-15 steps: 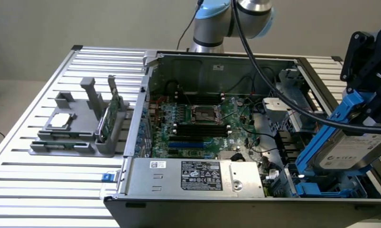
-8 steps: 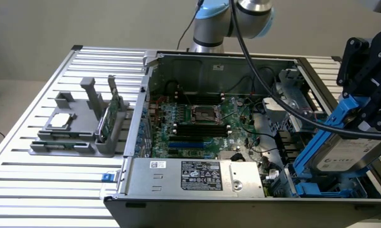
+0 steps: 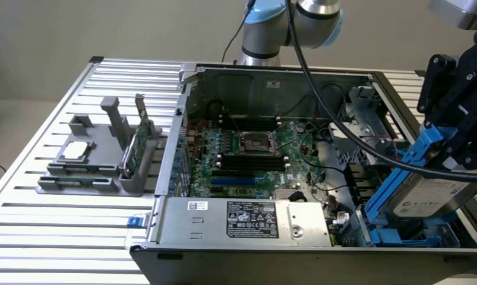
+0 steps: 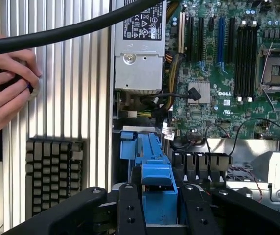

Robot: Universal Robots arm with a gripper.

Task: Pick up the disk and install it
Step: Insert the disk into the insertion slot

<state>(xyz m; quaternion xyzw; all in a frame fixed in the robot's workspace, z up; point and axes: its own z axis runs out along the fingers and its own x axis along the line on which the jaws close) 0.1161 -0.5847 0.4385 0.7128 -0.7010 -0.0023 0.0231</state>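
I hold the disk (image 3: pixel 430 191), a silver drive in a blue frame (image 3: pixel 413 159), over the open computer case (image 3: pixel 262 72) on a slatted table (image 3: pixel 56 237). The disk hangs tilted, its lower end down in the drive bay (image 3: pixel 397 235) at the case's corner on the exterior view's right. I judge the tilt lines it up with that bay. My gripper (image 4: pixel 157 210) is clenched on the disk's upper end, with black fingers (image 4: pixel 129 211) pressed against both sides of the frame. Beside the case, a person's hands (image 4: pixel 5 93) rest on the table near a keyboard (image 4: pixel 54 171), well apart from the disk.
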